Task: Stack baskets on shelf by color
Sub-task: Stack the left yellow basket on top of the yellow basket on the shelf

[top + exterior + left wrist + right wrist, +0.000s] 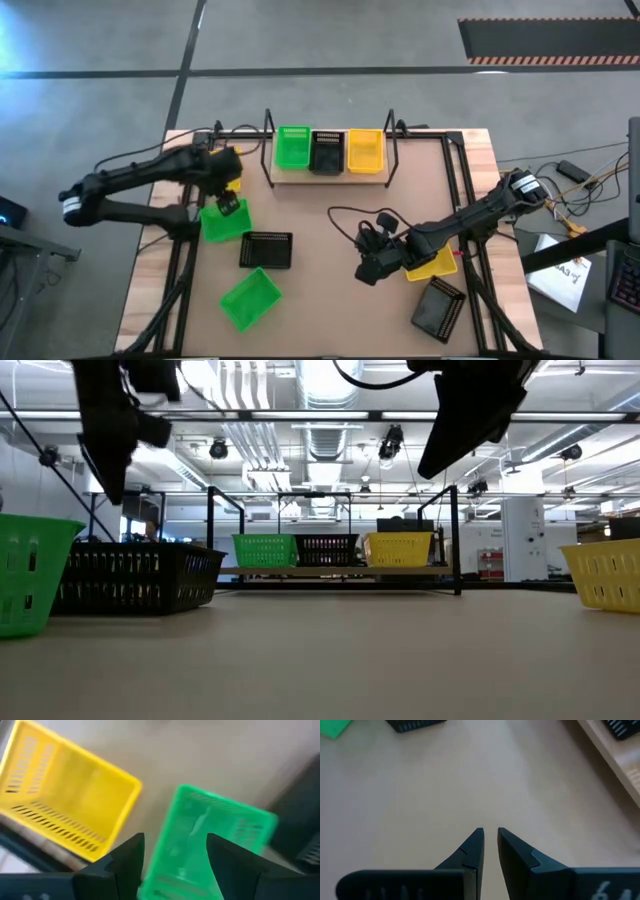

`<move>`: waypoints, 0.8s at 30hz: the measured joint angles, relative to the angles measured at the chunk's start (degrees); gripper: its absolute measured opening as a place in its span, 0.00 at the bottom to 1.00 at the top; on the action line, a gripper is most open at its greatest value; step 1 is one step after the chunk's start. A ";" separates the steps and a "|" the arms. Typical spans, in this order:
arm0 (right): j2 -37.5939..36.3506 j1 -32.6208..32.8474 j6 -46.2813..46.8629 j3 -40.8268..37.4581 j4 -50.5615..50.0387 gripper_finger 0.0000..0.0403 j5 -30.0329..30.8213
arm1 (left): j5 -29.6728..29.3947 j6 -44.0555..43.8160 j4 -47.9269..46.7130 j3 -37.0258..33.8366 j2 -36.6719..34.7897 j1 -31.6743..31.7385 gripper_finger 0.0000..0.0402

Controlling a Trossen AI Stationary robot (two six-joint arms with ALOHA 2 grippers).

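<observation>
Left hand (174, 851): fingers are spread, with the rim of a green basket (210, 840) seen between them; whether the rim is gripped cannot be told. In the high view this hand (226, 203) is placed over the same green basket (224, 222) at the left of the worktop (320, 225). A yellow basket (65, 815) is seen just beside it in the left wrist view.

Right hand (490, 845): fingers are nearly closed, nothing held, above bare worktop. In the high view it (368, 268) is located right of centre, with a second yellow basket (436, 265) partly covered by the arm and a black basket (439, 309) near the front right corner.

Shelf (330, 177): three baskets are set in a row, green (292, 146), black (327, 152), yellow (365, 151), touching side by side.

Loose on the worktop: one black basket (266, 250) near the centre left, one green basket (249, 298) tilted, in front of it.
</observation>
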 joint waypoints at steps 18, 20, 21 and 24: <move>0.00 0.00 0.46 0.00 0.00 0.12 -0.04 | -10.09 16.31 8.63 -4.22 20.29 8.46 0.46; 0.00 0.00 0.44 0.00 -0.01 0.12 -0.04 | -10.81 16.33 9.96 -4.41 21.31 8.85 0.42; 0.00 0.00 0.44 0.00 -0.02 0.12 -0.04 | -10.83 16.35 10.66 -4.62 21.70 8.93 0.40; 0.00 0.00 0.40 0.00 -0.04 0.12 -0.02 | -10.82 17.42 12.13 -5.59 23.07 9.38 0.33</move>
